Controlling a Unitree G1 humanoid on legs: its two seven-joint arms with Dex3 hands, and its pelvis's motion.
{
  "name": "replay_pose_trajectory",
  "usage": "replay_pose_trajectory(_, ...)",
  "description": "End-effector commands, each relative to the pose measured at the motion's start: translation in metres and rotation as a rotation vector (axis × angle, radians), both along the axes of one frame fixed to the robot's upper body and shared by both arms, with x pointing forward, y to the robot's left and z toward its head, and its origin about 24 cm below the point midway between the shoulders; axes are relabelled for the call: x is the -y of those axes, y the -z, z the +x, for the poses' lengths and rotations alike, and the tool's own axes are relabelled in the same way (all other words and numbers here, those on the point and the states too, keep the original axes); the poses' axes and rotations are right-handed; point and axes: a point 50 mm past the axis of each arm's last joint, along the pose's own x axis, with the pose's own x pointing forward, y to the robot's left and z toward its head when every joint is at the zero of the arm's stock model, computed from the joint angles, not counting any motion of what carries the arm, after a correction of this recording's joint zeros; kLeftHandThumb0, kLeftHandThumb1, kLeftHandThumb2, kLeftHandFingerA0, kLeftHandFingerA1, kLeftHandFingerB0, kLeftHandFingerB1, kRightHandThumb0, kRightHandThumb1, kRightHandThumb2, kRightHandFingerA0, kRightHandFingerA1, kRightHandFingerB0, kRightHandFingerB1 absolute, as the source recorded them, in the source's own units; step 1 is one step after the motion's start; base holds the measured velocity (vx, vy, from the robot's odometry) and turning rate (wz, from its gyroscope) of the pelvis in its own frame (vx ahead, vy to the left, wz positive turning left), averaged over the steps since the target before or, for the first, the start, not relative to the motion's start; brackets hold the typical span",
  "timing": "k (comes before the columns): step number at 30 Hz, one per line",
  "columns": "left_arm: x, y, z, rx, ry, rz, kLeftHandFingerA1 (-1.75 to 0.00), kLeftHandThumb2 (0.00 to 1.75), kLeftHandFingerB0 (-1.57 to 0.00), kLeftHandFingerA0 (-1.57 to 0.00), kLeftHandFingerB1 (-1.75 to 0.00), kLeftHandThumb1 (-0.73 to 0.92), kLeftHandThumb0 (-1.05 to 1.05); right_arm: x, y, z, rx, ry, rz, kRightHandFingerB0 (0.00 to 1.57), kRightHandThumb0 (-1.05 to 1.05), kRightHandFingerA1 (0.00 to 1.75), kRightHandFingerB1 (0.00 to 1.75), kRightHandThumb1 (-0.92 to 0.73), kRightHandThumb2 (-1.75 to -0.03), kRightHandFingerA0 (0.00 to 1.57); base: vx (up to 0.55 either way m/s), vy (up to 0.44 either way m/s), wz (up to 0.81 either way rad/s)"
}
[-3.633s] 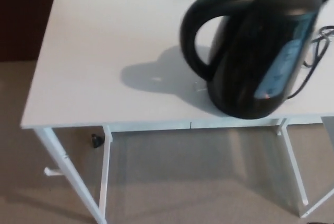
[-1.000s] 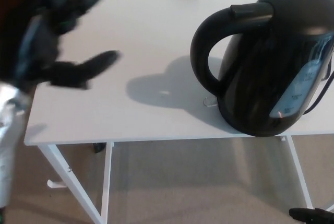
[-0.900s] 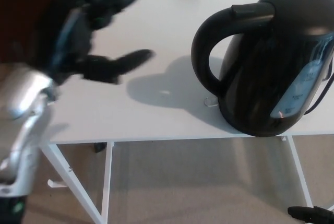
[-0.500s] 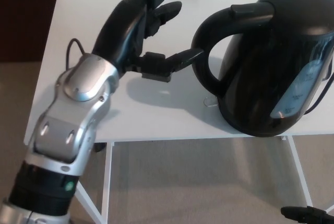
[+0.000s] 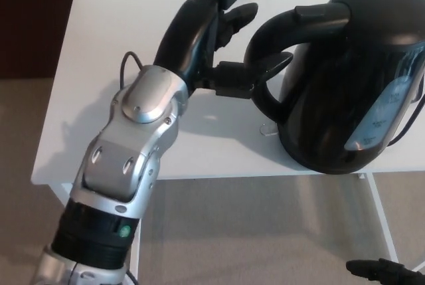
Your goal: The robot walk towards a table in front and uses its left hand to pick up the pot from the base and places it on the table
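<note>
A: Head view: kettle point(image 5: 352, 79) upright on the right half of the table point(image 5: 99, 46), handle point(image 5: 259, 40) facing left. Base hidden under it.
B: Left hand point(image 5: 202, 32)?
A: Just left of the handle, empty, fingers point(image 5: 236, 18) spread. Thumb tip pokes into the loop, the other two sit outside. Not closed on it yet.
B: Right hand point(image 5: 382, 270)?
A: Sliver at bottom right, below table level, state unreadable. Left is far nearer. The grip runs top-to-bottom, so I'd expect a wrap from the left.
</note>
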Motion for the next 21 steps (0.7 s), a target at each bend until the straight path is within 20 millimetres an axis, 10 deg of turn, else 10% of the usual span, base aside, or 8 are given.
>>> replay_pose_trajectory(1,0.01,0.001,0.0,-0.03,-0.017,0.024,-0.49,0.84,0.0,0.0,-0.48,0.27,-0.29,0.0,-0.002,0.001,0.01,-0.009,0.002,0.55,-0.62,0.56,0.49,-0.4,-0.75,0.81,0.0,0.0,0.0)
replay_pose_trajectory(10,0.013,0.009,0.001,-0.087,-0.005,-0.013,-0.38,0.64,-0.09,-0.15,-0.33,0.39,-0.54,-0.005,-0.004,0.004,0.024,-0.029,-0.004,0.6,-0.58,0.44,0.38,-0.48,-0.55,0.87,0.0,0.0,0.0)
replay_pose_trajectory(15,0.011,0.009,0.008,-0.118,-0.014,-0.023,-0.49,0.86,0.0,-0.01,-0.48,0.32,-0.28,-0.005,-0.008,0.006,0.047,-0.055,-0.028,0.6,-0.57,0.45,0.38,-0.5,-0.56,0.86,0.0,0.0,0.0)
replay_pose_trajectory(19,0.008,0.01,0.016,-0.129,-0.029,-0.002,-0.49,0.86,0.0,-0.01,-0.48,0.3,-0.28,-0.006,-0.007,0.004,0.048,-0.055,-0.017,0.54,-0.63,0.56,0.49,-0.42,-0.77,0.79,0.0,0.0,0.0)
replay_pose_trajectory(20,0.008,0.01,0.018,-0.134,-0.033,-0.005,-0.38,0.64,-0.1,-0.15,-0.33,0.4,-0.52,-0.007,-0.008,0.004,0.049,-0.057,-0.022,0.53,-0.63,0.56,0.49,-0.42,-0.77,0.79,0.0,0.0,0.0)
replay_pose_trajectory(21,0.008,0.009,0.023,-0.135,-0.042,-0.002,-0.39,0.64,-0.1,-0.2,-0.33,0.39,-0.53,-0.007,-0.008,0.005,0.049,-0.055,-0.022,0.59,-0.58,0.45,0.38,-0.5,-0.56,0.86,0.0,0.0,0.0)
